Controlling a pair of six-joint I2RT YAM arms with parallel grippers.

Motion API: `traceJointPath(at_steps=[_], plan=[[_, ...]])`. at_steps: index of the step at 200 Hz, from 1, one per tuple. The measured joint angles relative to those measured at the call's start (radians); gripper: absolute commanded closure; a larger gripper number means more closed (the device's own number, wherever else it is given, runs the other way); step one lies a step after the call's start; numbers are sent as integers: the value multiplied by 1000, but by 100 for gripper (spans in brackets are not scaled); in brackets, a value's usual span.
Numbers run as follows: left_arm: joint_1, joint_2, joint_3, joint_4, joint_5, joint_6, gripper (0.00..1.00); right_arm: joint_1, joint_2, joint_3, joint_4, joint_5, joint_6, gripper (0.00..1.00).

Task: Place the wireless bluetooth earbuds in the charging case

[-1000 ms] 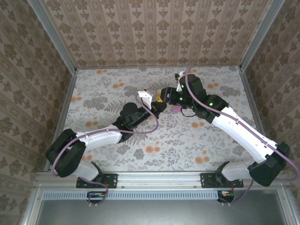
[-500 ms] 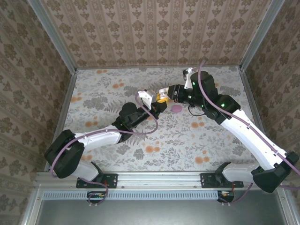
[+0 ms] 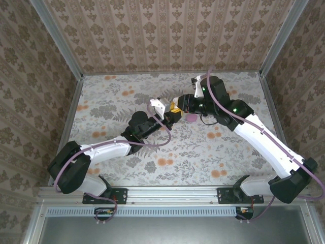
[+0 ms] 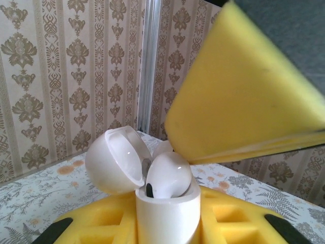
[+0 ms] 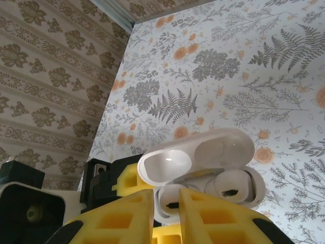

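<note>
Left fingers (image 4: pixel 122 218), yellow and at 6 o'clock in the left wrist view, clamp the white case (image 4: pixel 165 213) upright between them. Its lid (image 4: pixel 114 160) is swung open toward 9 o'clock, and a white earbud (image 4: pixel 170 173) sits in the case mouth. The right fingers (image 4: pixel 238 86) come in from 2 o'clock, pressed almost together, their tip just above and behind that earbud. In the right wrist view those same fingers fill 6 o'clock with only a narrow gap between them. A second earbud (image 5: pixel 170 203) shows in that gap at the case's edge, and I cannot tell whether they pinch it or merely touch it. Another white bud lies in the case's well toward 3 o'clock, under the raised lid. From the top, the left gripper (image 3: pixel 170 116) and right gripper (image 3: pixel 179 105) meet near the middle of the floral table (image 3: pixel 127 168). A small pink piece (image 3: pixel 191 117) lies on the cloth just beside them at 4 o'clock, too small to identify.
</note>
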Motion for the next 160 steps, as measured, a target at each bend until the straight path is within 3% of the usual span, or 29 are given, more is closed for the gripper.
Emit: traceJointPath(at_steps=[46, 100, 134, 160], plan=[[0, -6, 0, -10, 9, 4, 72, -13, 14, 6, -7, -22, -26, 76], [1, -18, 0, -10, 20, 7, 72, -28, -37, 6, -10, -18, -66, 64], [2, -21, 0, -17, 45, 11, 72, -119, -131, 6, -23, 16, -95, 47], [5, -36, 3, -61, 101, 32, 72, -208, -165, 5, -30, 3, -116, 42]])
